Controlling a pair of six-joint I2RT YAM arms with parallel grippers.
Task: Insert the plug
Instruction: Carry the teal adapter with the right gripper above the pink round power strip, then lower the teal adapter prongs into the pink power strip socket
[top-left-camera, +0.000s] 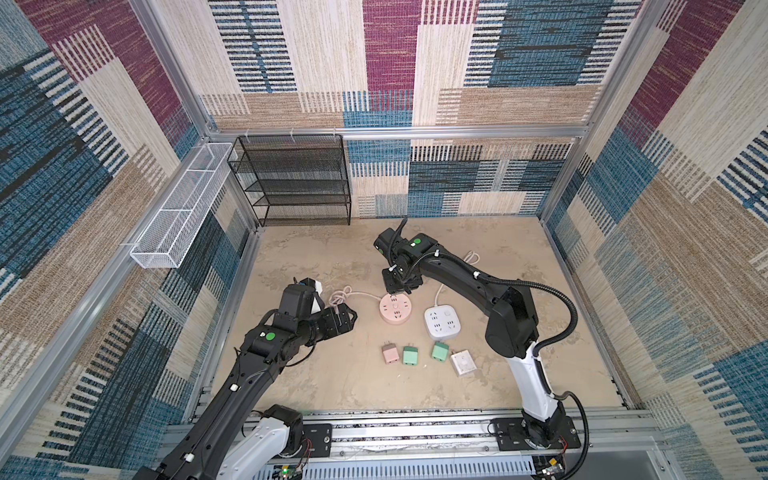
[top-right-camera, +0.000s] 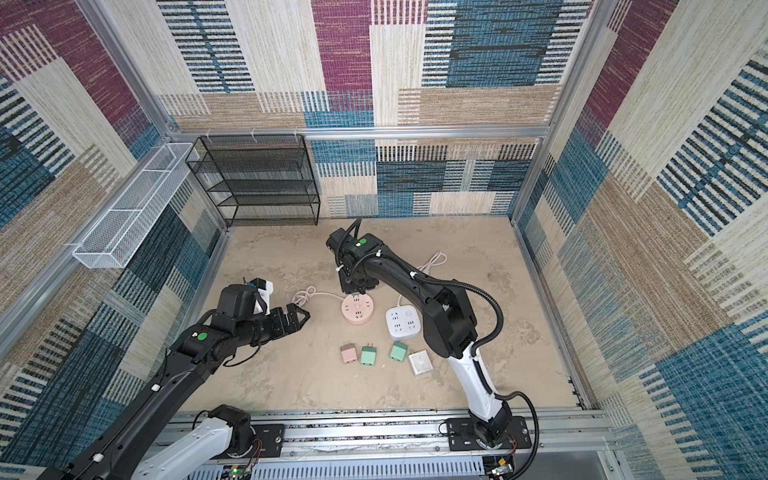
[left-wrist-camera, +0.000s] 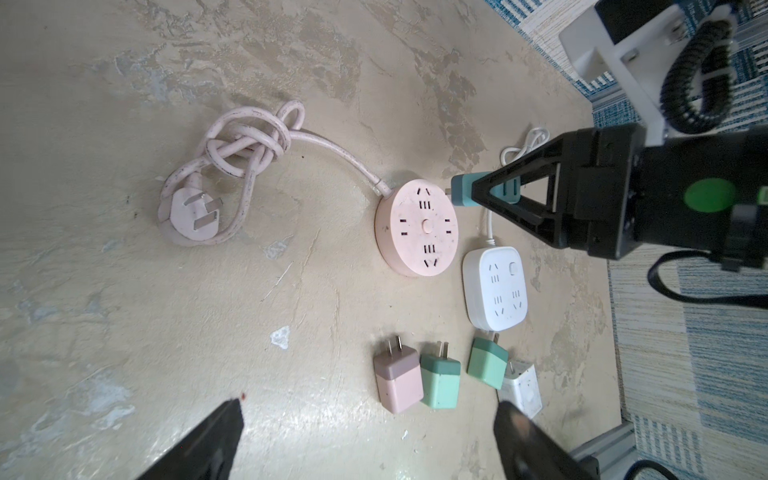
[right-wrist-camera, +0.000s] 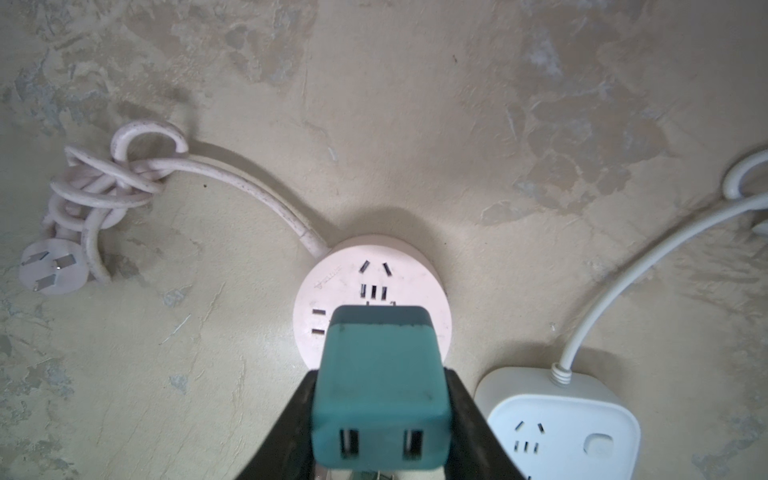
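The right gripper (right-wrist-camera: 380, 399) is clenched on the teal plug (right-wrist-camera: 374, 353), held prongs-down over the round pink power strip (right-wrist-camera: 336, 274) near the middle of the tabletop (top-left-camera: 316, 257). The prong tips peek out just beside a row of three slots. Whether they already touch the strip's face I cannot tell.

To seat the plug well, I would square the two flat prongs over a two-slot pair, keep the plug upright and press straight down without twisting. The strip looks light, so the left gripper (top-left-camera: 348, 318), spread wide and empty near it, could brace it.

A faint embossed mark on the strip is unreadable, and no other writing shows.
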